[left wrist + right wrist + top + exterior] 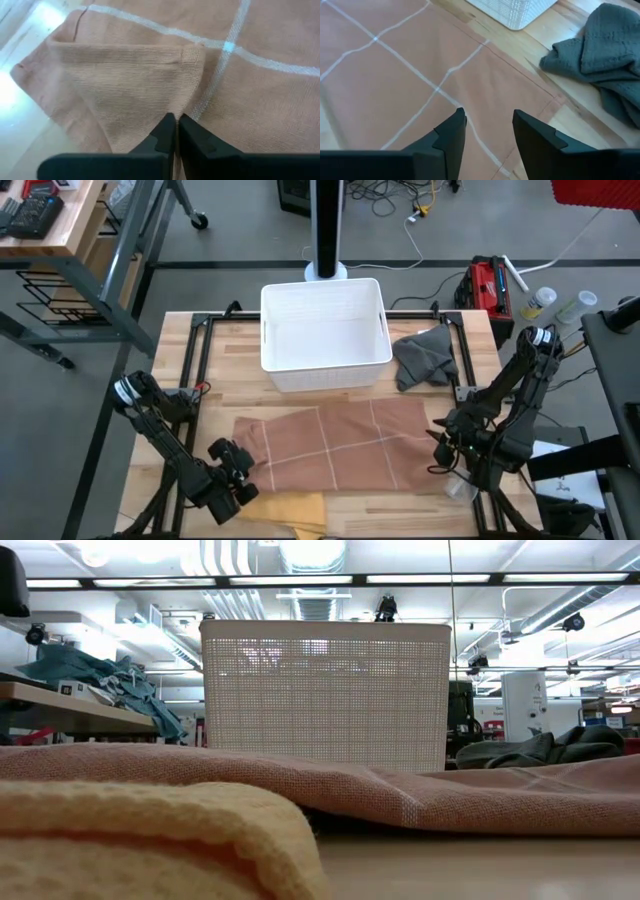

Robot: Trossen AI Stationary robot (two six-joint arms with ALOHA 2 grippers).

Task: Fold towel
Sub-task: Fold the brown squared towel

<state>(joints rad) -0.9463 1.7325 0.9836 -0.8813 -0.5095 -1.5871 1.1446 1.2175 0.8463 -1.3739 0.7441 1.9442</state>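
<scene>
A terracotta towel with thin white lines lies spread flat on the wooden table, in front of a white basket. My left gripper is at the towel's near-left corner, shut on the cloth, which rises in a peak toward the fingers. At the towel's right edge my right gripper stands open, its fingers hovering above the towel's right part with nothing between them. The low view shows the towel but neither gripper. My left gripper pinches a raised fold of the towel between its two shut fingers, near the near-left corner. The corner's hemmed edge is turned over onto the towel beyond the fingers. The rest of the towel lies on the table.
A white slatted basket stands at the table's far middle. A crumpled grey cloth lies to its right, by the towel's far-right corner. A yellow towel lies at the near edge, just under my left gripper.
</scene>
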